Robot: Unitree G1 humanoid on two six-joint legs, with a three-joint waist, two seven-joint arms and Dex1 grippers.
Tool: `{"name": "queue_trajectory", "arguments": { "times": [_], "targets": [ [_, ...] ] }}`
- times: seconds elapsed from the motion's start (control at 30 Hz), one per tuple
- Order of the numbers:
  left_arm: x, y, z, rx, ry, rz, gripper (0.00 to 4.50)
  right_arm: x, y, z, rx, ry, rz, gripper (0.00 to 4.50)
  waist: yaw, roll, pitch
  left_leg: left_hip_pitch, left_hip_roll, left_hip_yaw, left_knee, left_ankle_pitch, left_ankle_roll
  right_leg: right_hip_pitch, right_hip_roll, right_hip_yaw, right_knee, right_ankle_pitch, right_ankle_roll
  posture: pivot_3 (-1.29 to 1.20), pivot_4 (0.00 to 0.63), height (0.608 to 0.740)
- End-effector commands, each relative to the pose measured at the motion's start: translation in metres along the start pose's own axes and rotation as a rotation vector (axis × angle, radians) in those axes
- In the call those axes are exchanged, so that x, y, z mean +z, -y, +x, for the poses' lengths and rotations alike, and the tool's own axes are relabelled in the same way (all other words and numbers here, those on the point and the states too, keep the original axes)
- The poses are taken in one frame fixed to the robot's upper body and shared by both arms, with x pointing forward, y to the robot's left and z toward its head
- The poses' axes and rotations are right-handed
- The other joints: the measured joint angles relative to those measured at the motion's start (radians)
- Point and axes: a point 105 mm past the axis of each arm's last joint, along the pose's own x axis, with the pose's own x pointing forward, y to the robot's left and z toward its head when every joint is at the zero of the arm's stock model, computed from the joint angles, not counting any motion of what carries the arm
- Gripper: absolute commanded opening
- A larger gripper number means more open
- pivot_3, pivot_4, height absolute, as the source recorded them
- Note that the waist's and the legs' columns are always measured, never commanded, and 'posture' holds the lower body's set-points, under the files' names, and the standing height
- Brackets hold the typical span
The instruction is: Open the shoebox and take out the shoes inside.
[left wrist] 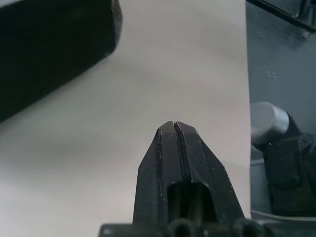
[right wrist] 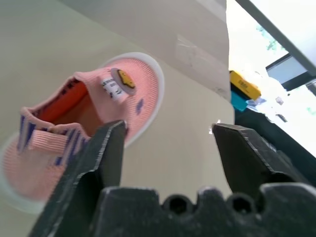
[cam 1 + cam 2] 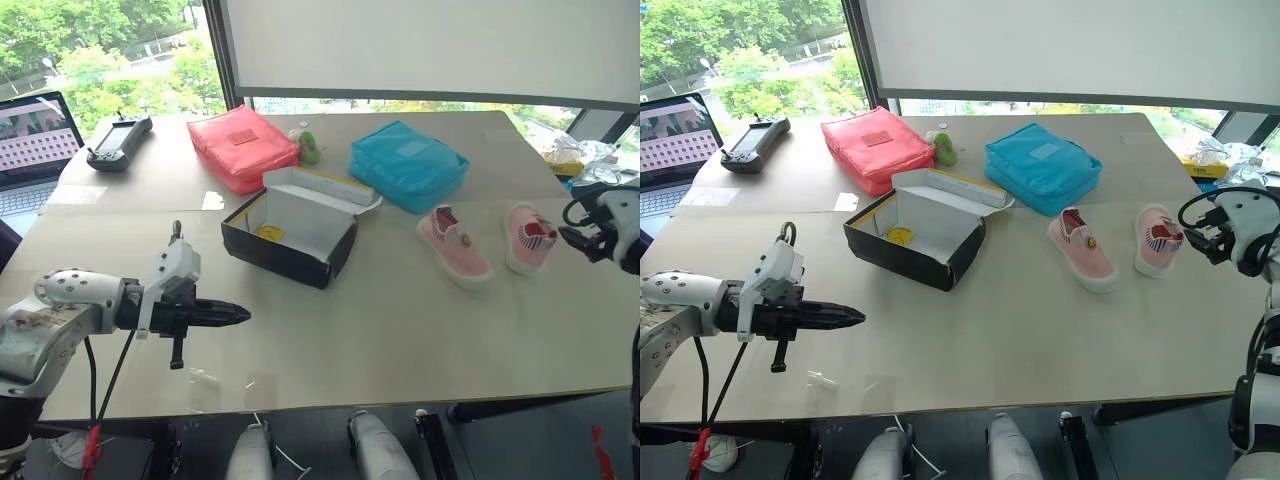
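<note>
The shoebox [image 3: 290, 240] stands open in the middle of the table, its black sides and white inside showing and its lid folded back. Two pink shoes lie on the table to its right, one [image 3: 452, 246] nearer the box and one [image 3: 528, 238] further right. My right gripper [image 2: 168, 129] is open just to the right of the further shoe [image 2: 84, 113], with nothing between its fingers. My left gripper [image 3: 240, 314] is shut and empty, hovering over the table to the left of the box's near corner [image 1: 54, 44].
A red pouch [image 3: 242, 145] and a blue pouch [image 3: 408, 165] lie behind the box, with a small green toy [image 3: 308, 148] between them. A laptop [image 3: 30, 150] and a black controller [image 3: 120, 140] sit at the far left. Clutter [image 3: 580, 158] lies at the far right edge.
</note>
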Motion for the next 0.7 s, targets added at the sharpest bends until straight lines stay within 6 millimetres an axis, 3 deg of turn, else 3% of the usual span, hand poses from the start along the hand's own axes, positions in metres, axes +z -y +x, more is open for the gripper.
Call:
{"name": "queue_trajectory", "arguments": {
  "times": [0.03,0.1,0.17,0.23,0.3,0.37,0.5,0.6,0.7],
  "targets": [
    [0.017,-0.023,-0.019,0.208,0.176,0.005,0.00,0.047,-0.002,-0.011,0.076,0.244,0.116,4.42,-0.004,0.000,0.000,0.003,0.000,0.000,0.000,0.000,0.000,0.003,0.000,0.000,0.000,0.000,0.000,0.00,0.150,0.725],
    [0.016,-0.031,-0.027,0.323,0.248,-0.003,0.00,0.056,-0.016,-0.015,0.136,0.335,0.246,4.42,-0.006,-0.001,-0.001,0.006,0.000,-0.001,0.000,0.000,0.000,0.006,0.000,0.000,0.000,0.000,0.000,0.00,0.150,0.725],
    [0.010,-0.045,-0.037,0.510,0.279,-0.008,0.00,0.055,-0.027,-0.022,0.116,0.380,0.263,4.42,-0.003,-0.002,-0.001,0.010,0.000,-0.002,0.000,0.000,0.000,0.010,0.001,0.000,0.000,-0.001,0.000,0.00,0.150,0.725],
    [0.006,-0.055,-0.054,0.698,0.419,-0.074,0.00,0.057,-0.051,-0.034,0.205,0.432,0.463,4.42,0.005,-0.002,-0.001,0.013,0.000,-0.003,0.000,0.000,0.000,0.016,0.001,-0.002,-0.002,-0.002,0.001,0.00,0.150,0.725],
    [-0.013,-0.056,-0.060,0.815,0.438,-0.138,0.00,0.056,-0.080,-0.038,0.227,0.428,0.519,4.42,0.017,-0.003,-0.002,0.014,0.000,-0.003,0.000,-0.001,0.001,0.018,0.000,-0.002,-0.003,-0.002,0.001,0.00,0.150,0.725],
    [-0.023,-0.051,-0.058,0.838,0.425,-0.142,0.00,0.054,-0.095,-0.040,0.169,0.418,0.523,4.42,0.020,-0.003,-0.002,0.014,0.000,-0.003,0.001,-0.001,0.000,0.018,0.000,-0.001,-0.003,-0.002,0.001,0.00,0.150,0.725],
    [-0.057,-0.043,-0.052,0.976,0.389,-0.186,0.00,0.041,-0.146,-0.047,0.107,0.357,0.457,4.42,0.027,-0.006,-0.007,0.015,-0.001,-0.003,0.001,-0.005,-0.007,0.018,0.000,-0.001,-0.005,-0.002,0.000,0.00,0.150,0.725],
    [-0.069,-0.038,-0.050,1.053,0.383,-0.197,0.00,0.034,-0.156,-0.052,0.082,0.333,0.454,4.42,0.028,-0.006,-0.007,0.013,-0.001,-0.003,0.001,-0.006,-0.007,0.018,-0.001,-0.001,-0.006,-0.002,0.000,0.00,0.150,0.725],
    [-0.077,-0.037,-0.047,1.108,0.397,-0.223,0.00,0.014,-0.165,-0.051,0.074,0.269,0.425,4.42,0.028,-0.009,-0.009,0.013,-0.001,-0.002,0.002,-0.006,-0.008,0.019,-0.001,-0.001,-0.008,-0.002,0.000,0.00,0.150,0.725]
  ]
}}
